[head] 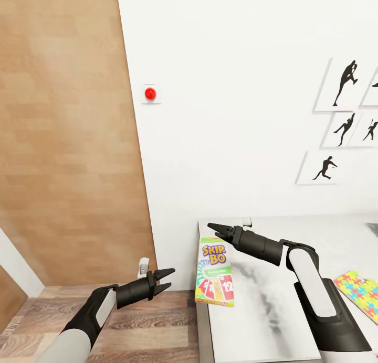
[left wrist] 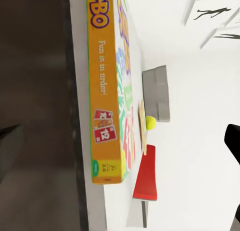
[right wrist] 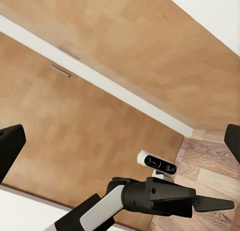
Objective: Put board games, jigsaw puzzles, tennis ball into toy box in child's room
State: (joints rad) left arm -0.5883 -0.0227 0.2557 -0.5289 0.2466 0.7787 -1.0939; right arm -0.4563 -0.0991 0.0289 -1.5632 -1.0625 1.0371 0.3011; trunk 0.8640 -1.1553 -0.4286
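Observation:
A green-topped Skip-Bo board game (head: pixel 215 271) lies flat at the left edge of the white table (head: pixel 262 321). My right gripper (head: pixel 216 228) hovers high above the table, pointing left; its fingertips (right wrist: pixel 10 146) stand wide apart, open and empty. My left gripper (head: pixel 167 279) is open over the floor, left of the table and level with the game's orange side (left wrist: pixel 105 91). A jigsaw puzzle (head: pixel 363 292) lies on the table at the right. Beyond the game, the left wrist view shows the grey toy box (left wrist: pixel 157 93) and the tennis ball (left wrist: pixel 150 122).
A tall wooden panel (head: pixel 68 132) stands at the left, over wood-plank floor (head: pixel 157 326). The white wall carries a red button (head: pixel 150 94) and athlete-silhouette pictures (head: pixel 341 85). A flat red object (left wrist: pixel 146 173) lies on the table near the ball.

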